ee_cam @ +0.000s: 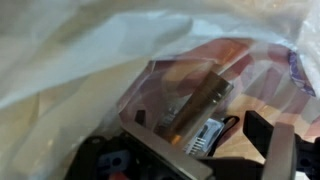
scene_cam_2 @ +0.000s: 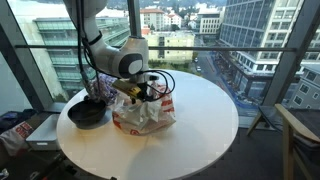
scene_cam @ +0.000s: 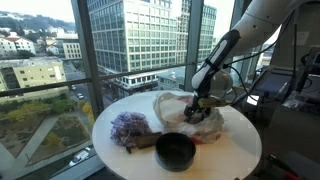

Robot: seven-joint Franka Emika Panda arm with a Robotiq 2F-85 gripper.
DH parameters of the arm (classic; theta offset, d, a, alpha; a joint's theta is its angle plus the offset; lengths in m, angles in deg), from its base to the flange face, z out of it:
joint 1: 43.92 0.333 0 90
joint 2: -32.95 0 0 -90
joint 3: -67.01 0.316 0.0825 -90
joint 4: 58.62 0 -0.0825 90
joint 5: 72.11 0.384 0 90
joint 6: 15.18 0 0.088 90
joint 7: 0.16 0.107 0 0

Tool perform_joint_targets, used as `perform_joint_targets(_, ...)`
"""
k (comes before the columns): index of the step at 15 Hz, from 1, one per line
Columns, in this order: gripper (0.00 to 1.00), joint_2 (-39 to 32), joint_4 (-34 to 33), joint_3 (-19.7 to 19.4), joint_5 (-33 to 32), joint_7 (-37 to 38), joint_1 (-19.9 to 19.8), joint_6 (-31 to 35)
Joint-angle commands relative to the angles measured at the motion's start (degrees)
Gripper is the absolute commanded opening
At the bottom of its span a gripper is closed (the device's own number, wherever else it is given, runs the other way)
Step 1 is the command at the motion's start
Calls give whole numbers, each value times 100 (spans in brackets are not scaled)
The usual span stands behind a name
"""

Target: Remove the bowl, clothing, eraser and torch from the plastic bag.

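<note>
The crumpled clear plastic bag lies on the round white table and shows in both exterior views. My gripper reaches down into its mouth. In the wrist view the brass-coloured torch with a black strap lies inside the bag, between my open fingers. The black bowl stands outside the bag on the table. The purple clothing lies beside it. A brown oblong thing, maybe the eraser, lies between clothing and bowl.
The round white table stands by floor-to-ceiling windows. Its edge is close on all sides. A chair stands beside the table. Black cables run along my arm near the bag.
</note>
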Motion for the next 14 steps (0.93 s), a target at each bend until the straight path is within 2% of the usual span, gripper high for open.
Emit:
perform_joint_targets(1, 100, -260, -102, 110, 48, -160, -107, 666)
perform_joint_targets(4, 100, -403, -101, 40, -63, -104, -60, 968)
perform_joint_targets(5, 95, -431, -95, -72, -164, -51, 32, 1027)
perform_joint_targets(6, 74, -452, -89, -150, -258, -32, 90, 1082)
perform_joint_targets(8, 69, -430, -58, -342, -448, 42, 245, 1107)
perform_joint_targets(14, 24, -283, -47, -921, -1016, 246, 755, 1004)
